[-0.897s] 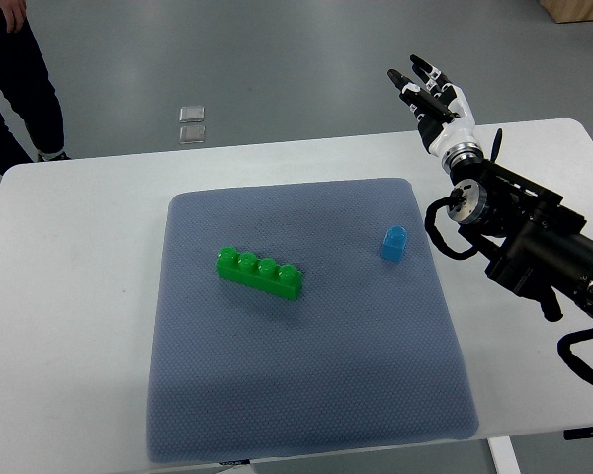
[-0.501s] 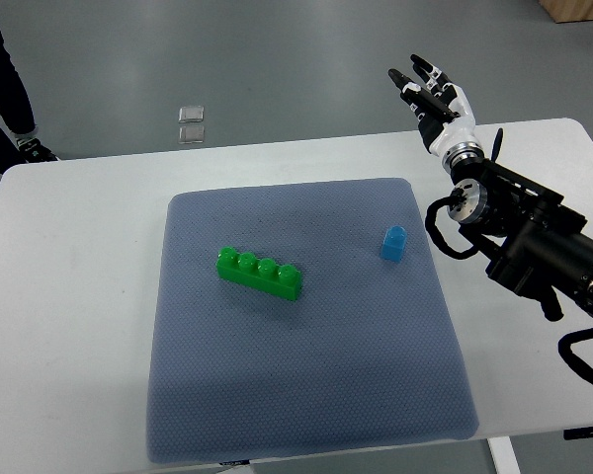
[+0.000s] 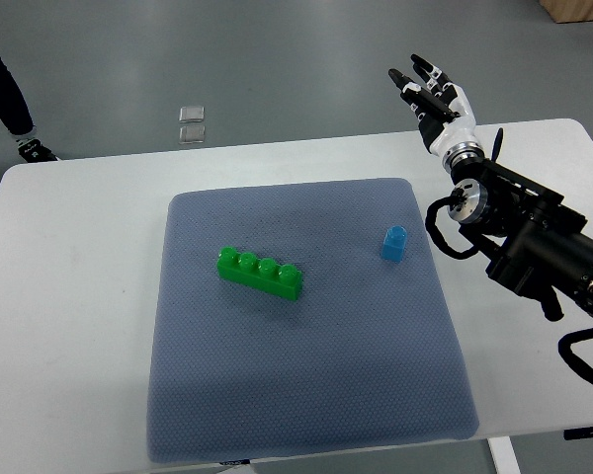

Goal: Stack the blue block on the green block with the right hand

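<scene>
A small blue block [image 3: 393,243] stands on the right part of the grey-blue mat [image 3: 306,395]. A long green block [image 3: 260,274] with a row of studs lies near the mat's middle, left of the blue one. My right hand [image 3: 430,94] is raised past the table's far right edge, fingers spread and empty, well behind and to the right of the blue block. Its black arm [image 3: 534,237] crosses the table's right side. The left arm is out of view.
The mat lies on a white table [image 3: 69,296]. A person's leg and shoe [image 3: 20,118] show on the floor at the far left. Two small clear squares [image 3: 191,123] lie on the floor beyond the table.
The person at the far left has stepped further out of the picture. My right hand and both blocks have not moved.
</scene>
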